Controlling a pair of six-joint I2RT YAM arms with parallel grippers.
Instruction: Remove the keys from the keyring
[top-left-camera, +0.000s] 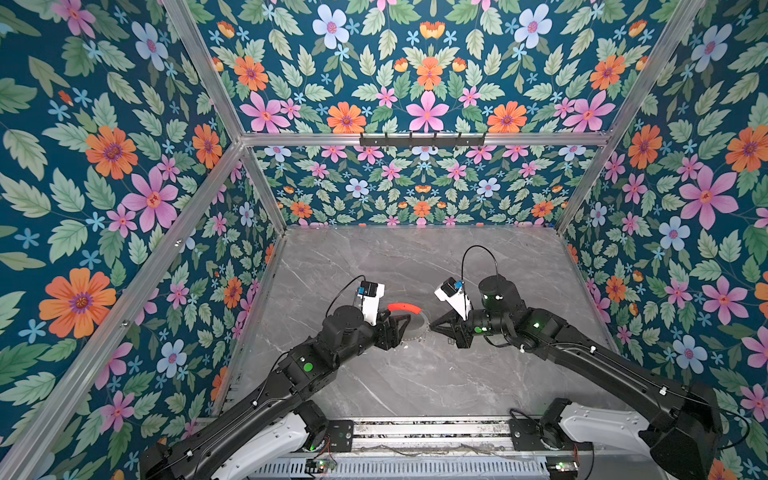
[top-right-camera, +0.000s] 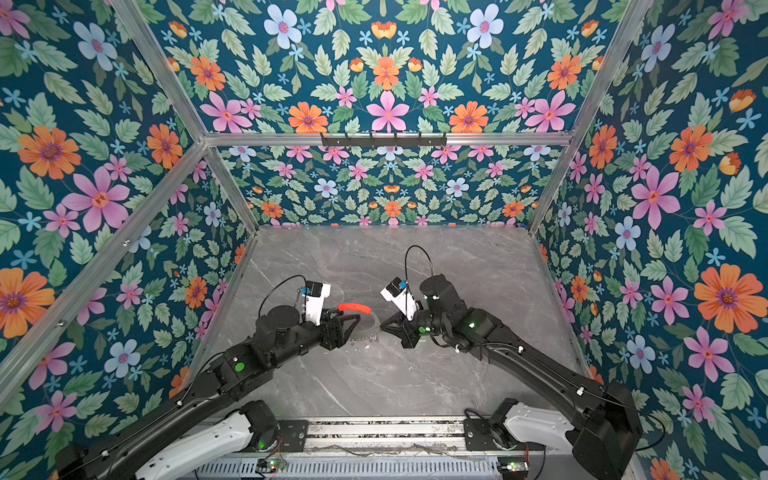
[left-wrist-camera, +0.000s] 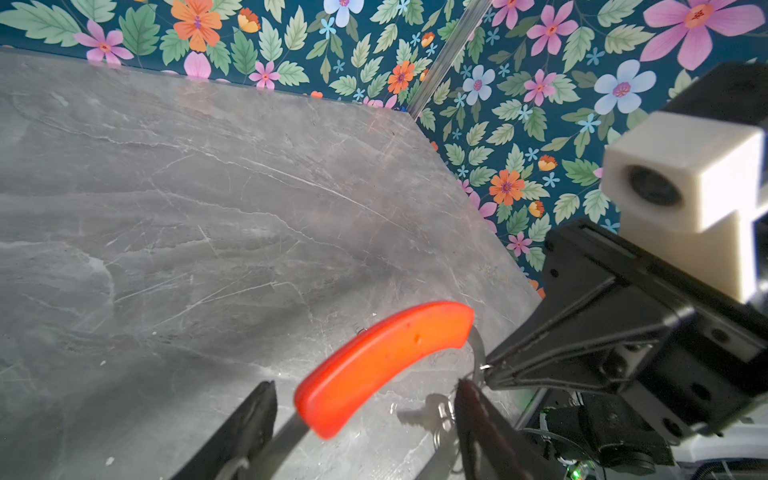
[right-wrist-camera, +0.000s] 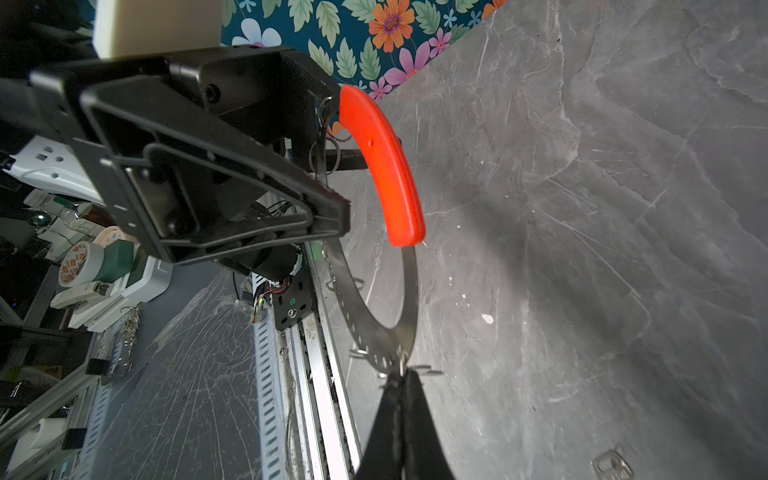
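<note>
The keyring (top-left-camera: 417, 328) is a grey metal hoop with a red sleeve (top-left-camera: 404, 308), held tilted above the marble table between the two arms; it also shows in a top view (top-right-camera: 370, 330). My left gripper (left-wrist-camera: 365, 385) is open, one finger on each side of the hoop just below the red sleeve (left-wrist-camera: 382, 365). A small silvery key (left-wrist-camera: 417, 415) on split rings hangs beside one of its fingers (left-wrist-camera: 473, 411). My right gripper (right-wrist-camera: 403, 374) is shut on the keyring's (right-wrist-camera: 374, 332) rim, among small loops. Another small key (right-wrist-camera: 613, 467) lies loose on the table.
Floral walls close in the grey marble table (top-left-camera: 415, 382) on three sides. A metal rail (top-left-camera: 428, 428) runs along the front edge between the arm bases. A black hook bar (top-left-camera: 422, 139) hangs on the back wall. Clutter with a tape roll (right-wrist-camera: 79, 264) lies beyond the table.
</note>
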